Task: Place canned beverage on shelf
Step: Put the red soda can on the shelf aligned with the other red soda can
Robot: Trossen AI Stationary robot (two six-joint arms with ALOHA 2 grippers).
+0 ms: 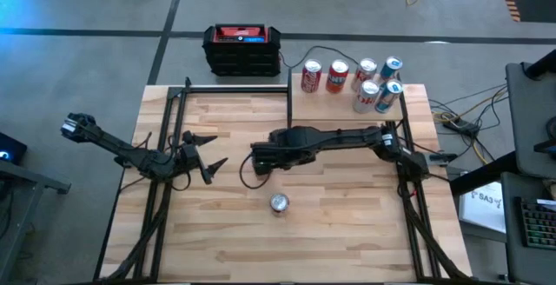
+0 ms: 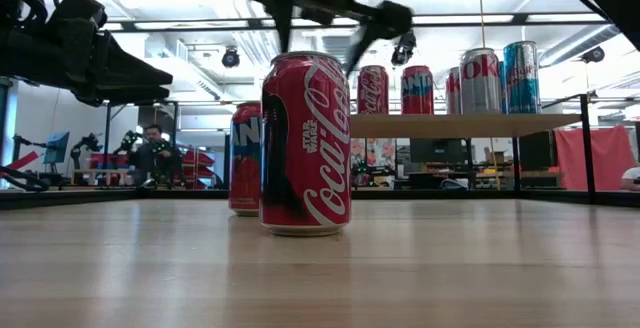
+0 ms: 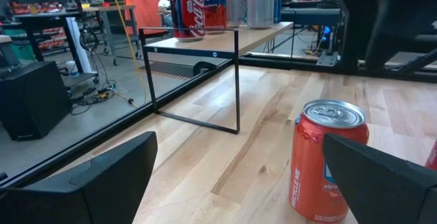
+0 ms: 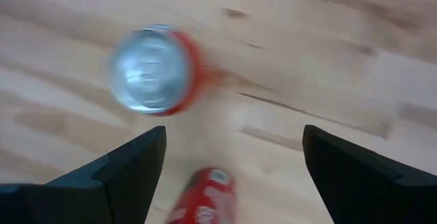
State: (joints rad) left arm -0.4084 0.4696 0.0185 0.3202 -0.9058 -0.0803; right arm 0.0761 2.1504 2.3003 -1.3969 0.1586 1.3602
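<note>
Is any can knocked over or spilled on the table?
No, nothing stands out. The Coca-Cola can stands upright on the table, and the cans on the shelf are upright too. I see no spill or dent.

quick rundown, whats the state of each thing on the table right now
left gripper: open, empty, above the table's left
right gripper: open, empty, above the cans
Coca-Cola can: upright, on the table
second can: upright, behind it
shelf: holds six upright cans
</note>
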